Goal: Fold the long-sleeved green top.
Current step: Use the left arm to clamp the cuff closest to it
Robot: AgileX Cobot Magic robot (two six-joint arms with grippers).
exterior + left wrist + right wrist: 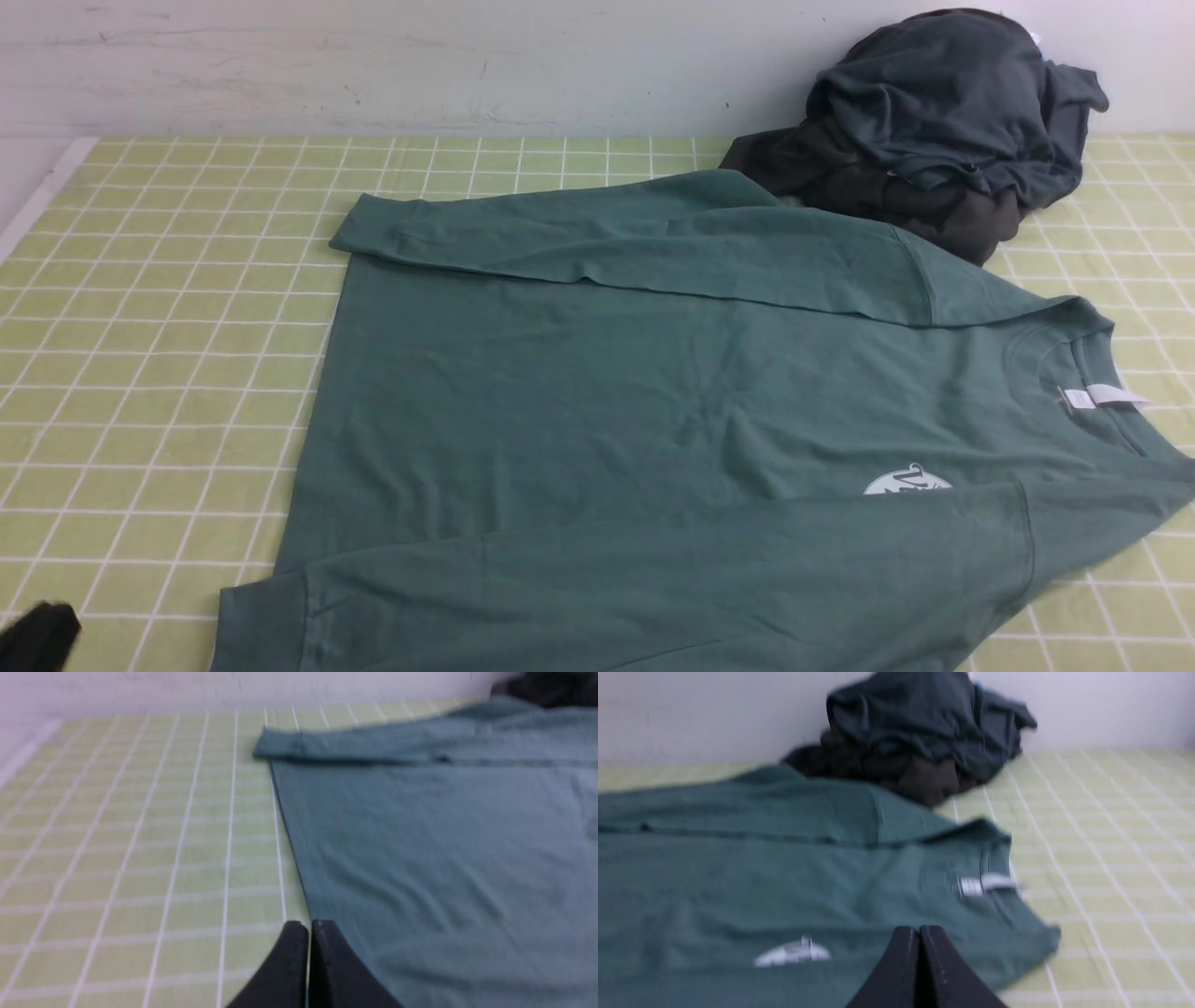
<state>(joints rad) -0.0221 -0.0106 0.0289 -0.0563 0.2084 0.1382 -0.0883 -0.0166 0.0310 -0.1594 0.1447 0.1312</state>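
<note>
The green long-sleeved top (653,401) lies flat on the checked cloth, its neck to the right. One sleeve (607,243) is folded across its far edge, the other (653,588) across its near edge, half covering the white logo (906,483). The white neck label (1102,397) shows at the collar. My left gripper (309,924) is shut and empty, hovering at the top's hem edge (289,858); in the front view only its dark tip (37,637) shows at the lower left. Short of the top's near side, out of the front view, my right gripper (920,927) is shut with nothing in it.
A heap of dark charcoal-grey garments (934,131) sits at the back right against the white wall, touching the top's far shoulder. The yellow-green checked cloth (168,327) covers the table; its left edge (37,201) runs along a white border.
</note>
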